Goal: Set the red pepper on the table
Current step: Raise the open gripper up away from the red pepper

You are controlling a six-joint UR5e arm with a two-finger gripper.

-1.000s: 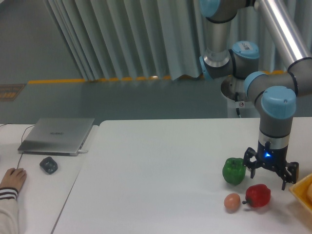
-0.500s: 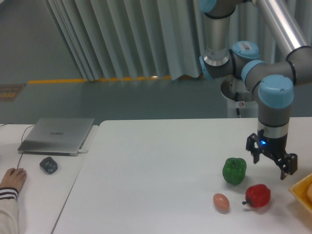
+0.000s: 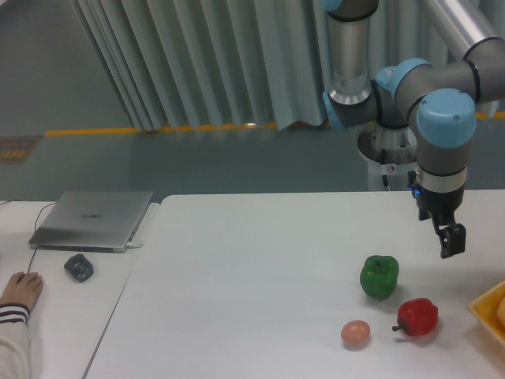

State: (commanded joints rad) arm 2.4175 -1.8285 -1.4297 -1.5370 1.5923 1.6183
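Observation:
The red pepper lies on its side on the white table near the front right, its dark stem pointing left. Nothing is touching it. My gripper hangs above and to the right of the pepper, well clear of it and of the table top. I see it nearly edge-on, open, with nothing between its fingers.
A green pepper stands just up and left of the red one. An orange-pink egg lies to the red pepper's left. A yellow container's corner shows at the right edge. On the left desk are a silver laptop, a dark object and a person's hand.
My gripper has risen away from the red pepper and turned edge-on to the camera. The egg has rolled a little to the left. The red pepper stays put.

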